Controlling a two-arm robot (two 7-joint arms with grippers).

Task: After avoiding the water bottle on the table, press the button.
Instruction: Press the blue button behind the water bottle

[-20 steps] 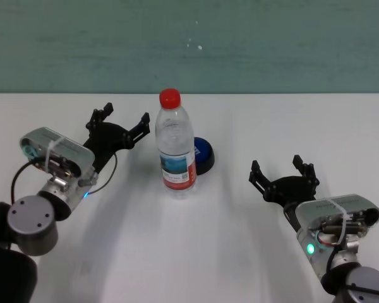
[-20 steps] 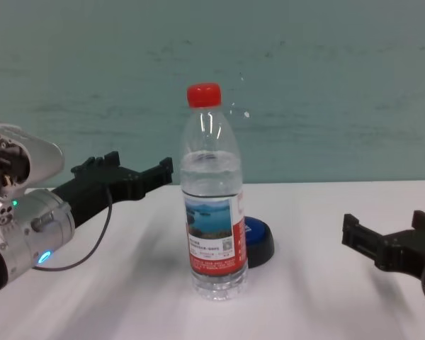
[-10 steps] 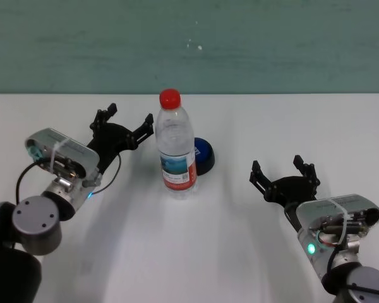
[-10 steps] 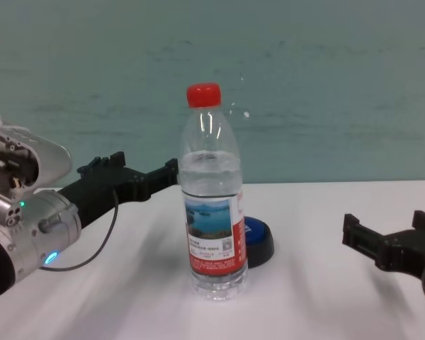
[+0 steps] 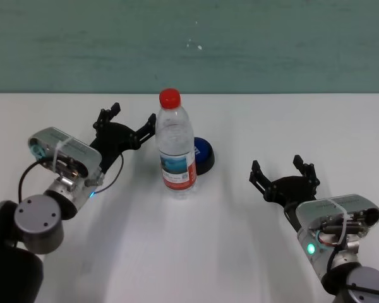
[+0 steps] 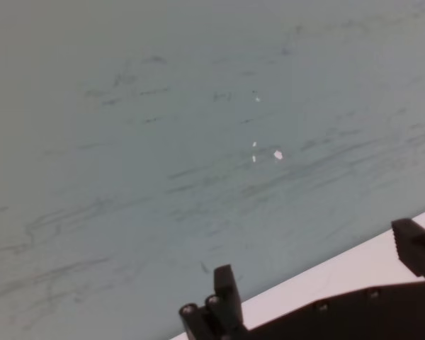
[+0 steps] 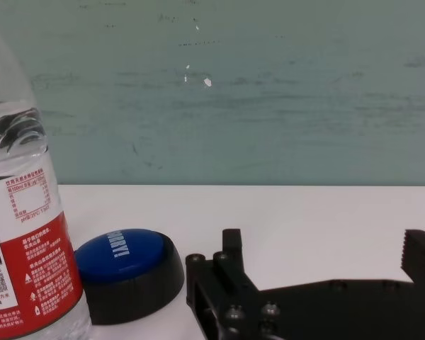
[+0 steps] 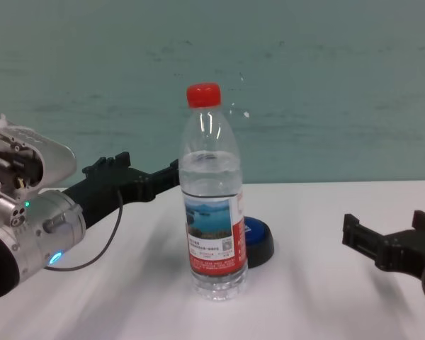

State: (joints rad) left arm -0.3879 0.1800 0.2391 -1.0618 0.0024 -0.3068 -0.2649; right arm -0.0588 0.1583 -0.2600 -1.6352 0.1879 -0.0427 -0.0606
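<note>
Currently water bottle point(image 5: 175, 145) upright mid-desk point(image 5: 189, 252), blue button point(image 5: 203, 155) touching behind-right. Left gripper point(image 5: 129, 126) beside bottle's left, fingers point(image 5: 107, 115) released. Right gripper point(image 5: 284, 170) parked near-right, fingers released, empty.

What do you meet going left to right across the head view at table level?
left gripper → water bottle → button → right gripper
</note>
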